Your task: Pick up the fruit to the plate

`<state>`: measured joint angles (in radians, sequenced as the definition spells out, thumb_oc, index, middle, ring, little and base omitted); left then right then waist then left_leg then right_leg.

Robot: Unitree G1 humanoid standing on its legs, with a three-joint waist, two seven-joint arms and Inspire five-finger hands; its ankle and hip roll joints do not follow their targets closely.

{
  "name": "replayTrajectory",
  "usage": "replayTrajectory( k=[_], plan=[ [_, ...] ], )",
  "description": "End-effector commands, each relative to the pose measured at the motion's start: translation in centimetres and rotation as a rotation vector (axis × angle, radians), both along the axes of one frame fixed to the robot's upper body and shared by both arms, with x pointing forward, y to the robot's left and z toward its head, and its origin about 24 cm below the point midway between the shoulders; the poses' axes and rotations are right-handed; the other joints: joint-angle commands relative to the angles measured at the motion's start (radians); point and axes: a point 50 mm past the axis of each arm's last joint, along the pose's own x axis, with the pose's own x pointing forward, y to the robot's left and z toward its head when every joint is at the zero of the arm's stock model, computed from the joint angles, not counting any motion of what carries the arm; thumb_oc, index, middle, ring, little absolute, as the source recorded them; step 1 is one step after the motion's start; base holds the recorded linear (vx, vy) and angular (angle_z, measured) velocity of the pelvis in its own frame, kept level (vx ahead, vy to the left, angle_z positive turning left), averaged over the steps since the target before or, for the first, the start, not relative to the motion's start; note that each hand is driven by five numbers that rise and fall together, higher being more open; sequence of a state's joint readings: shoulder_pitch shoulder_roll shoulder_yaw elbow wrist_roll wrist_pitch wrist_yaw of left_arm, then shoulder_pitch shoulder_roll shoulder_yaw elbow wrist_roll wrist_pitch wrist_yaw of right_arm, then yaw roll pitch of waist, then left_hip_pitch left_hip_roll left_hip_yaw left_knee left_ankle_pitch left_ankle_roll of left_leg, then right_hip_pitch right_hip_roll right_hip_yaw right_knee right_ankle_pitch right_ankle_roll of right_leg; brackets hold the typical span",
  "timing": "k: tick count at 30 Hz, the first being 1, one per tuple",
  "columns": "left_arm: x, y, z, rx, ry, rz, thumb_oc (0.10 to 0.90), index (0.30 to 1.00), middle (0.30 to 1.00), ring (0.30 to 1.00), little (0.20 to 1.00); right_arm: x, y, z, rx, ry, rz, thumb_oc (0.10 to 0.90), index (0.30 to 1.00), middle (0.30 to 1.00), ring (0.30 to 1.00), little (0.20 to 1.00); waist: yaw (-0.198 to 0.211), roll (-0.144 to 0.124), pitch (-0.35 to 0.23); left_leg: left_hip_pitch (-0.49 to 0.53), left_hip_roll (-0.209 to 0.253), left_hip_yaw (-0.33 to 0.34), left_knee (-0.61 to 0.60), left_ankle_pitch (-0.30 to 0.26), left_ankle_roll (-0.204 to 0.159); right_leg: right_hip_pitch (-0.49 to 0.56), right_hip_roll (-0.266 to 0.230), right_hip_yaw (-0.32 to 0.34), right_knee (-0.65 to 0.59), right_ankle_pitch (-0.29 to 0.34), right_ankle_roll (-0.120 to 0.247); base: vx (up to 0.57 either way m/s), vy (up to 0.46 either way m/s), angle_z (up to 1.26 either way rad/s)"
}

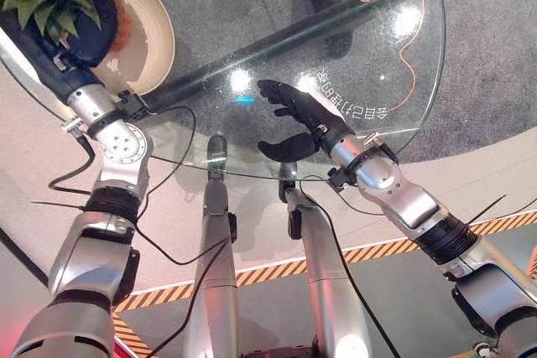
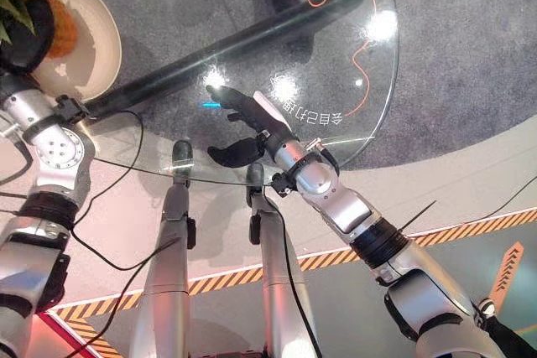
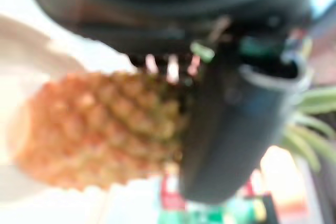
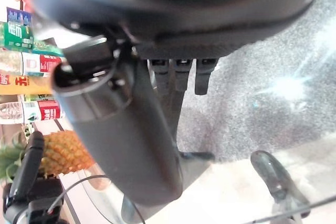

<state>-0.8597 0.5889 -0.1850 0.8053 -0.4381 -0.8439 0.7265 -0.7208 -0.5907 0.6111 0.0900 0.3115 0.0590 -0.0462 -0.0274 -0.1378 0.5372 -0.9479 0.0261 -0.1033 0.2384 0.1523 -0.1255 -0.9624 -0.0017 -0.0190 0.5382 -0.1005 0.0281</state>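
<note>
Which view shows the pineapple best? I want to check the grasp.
The left wrist view: the pineapple is seen close up, with the left hand open round it. The left eye view shows mostly its leaves above the plate; the right eye view a bit of its orange body; the right wrist view shows it from afar.

I see pineapple (image 3: 100, 129) blurred up close — left hand (image 1: 50, 39) half behind leaves, plate (image 1: 151, 31) cut by edge, shelf bottles (image 4: 26, 35) unreadable

Glossy glass table (image 1: 394, 81), rough-skinned pineapple (image 3: 100, 129)
</note>
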Motion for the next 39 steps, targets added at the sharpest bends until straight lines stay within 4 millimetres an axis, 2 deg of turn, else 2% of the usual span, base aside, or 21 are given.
replayTrajectory(
  k=[1, 5, 13, 25, 39],
  plan=[
    [-0.6, -0.8, -0.1, 0.047, -0.053, -0.043, 0.800, 0.900, 0.900, 0.900, 0.900, -1.7, -0.1, 0.4, 0.050, -0.047, 0.044, 0.800, 0.900, 0.900, 0.900, 0.900, 0.001, 0.024, -0.017, 0.080, -0.130, 0.060, 0.091, -0.155, 0.088, 0.057, 0.036, -0.066, -0.180, 0.131, 0.075, 0.00, 0.000, 0.00],
    [-0.9, -0.6, -1.4, 0.023, -0.022, -0.064, 0.800, 0.900, 0.900, 0.900, 0.900, -1.9, -0.6, 0.1, 0.040, -0.042, 0.040, 0.800, 0.900, 0.900, 0.900, 0.900, 0.004, 0.034, -0.017, 0.101, -0.130, 0.062, 0.078, -0.150, 0.089, 0.074, 0.032, -0.066, -0.183, 0.125, 0.073, 0.00, 0.000, 0.00],
    [-1.3, 0.0, -2.8, -0.018, 0.006, -0.110, 0.800, 0.900, 0.900, 0.900, 0.900, -2.2, -1.2, -0.2, 0.027, -0.034, 0.028, 0.800, 0.900, 0.900, 0.900, 0.900, 0.009, 0.047, -0.017, 0.124, -0.129, 0.069, 0.068, -0.142, 0.088, 0.101, 0.022, -0.070, -0.189, 0.119, 0.070, 0.00, 0.000, 0.00],
    [-1.5, -0.3, -3.8, 0.079, 0.088, -0.195, 0.800, 0.900, 0.900, 0.900, 0.900, -2.6, -2.1, -0.3, 0.018, -0.032, 0.009, 0.800, 0.900, 0.900, 0.900, 0.900, 0.014, 0.064, -0.017, 0.135, -0.129, 0.080, 0.062, -0.138, 0.095, 0.111, 0.015, -0.068, -0.190, 0.120, 0.068, 0.00, 0.000, 0.00],
    [-1.9, -0.8, -5.3, 0.070, 0.137, -0.234, 0.800, 0.900, 0.900, 0.900, 0.900, -2.8, -2.7, -0.6, 0.012, -0.035, 0.001, 0.800, 0.900, 0.900, 0.900, 0.900, 0.015, 0.080, -0.017, 0.138, -0.130, 0.092, 0.057, -0.135, 0.102, 0.110, 0.014, -0.060, -0.193, 0.123, 0.069, 0.00, 0.000, 0.00]
  ],
)
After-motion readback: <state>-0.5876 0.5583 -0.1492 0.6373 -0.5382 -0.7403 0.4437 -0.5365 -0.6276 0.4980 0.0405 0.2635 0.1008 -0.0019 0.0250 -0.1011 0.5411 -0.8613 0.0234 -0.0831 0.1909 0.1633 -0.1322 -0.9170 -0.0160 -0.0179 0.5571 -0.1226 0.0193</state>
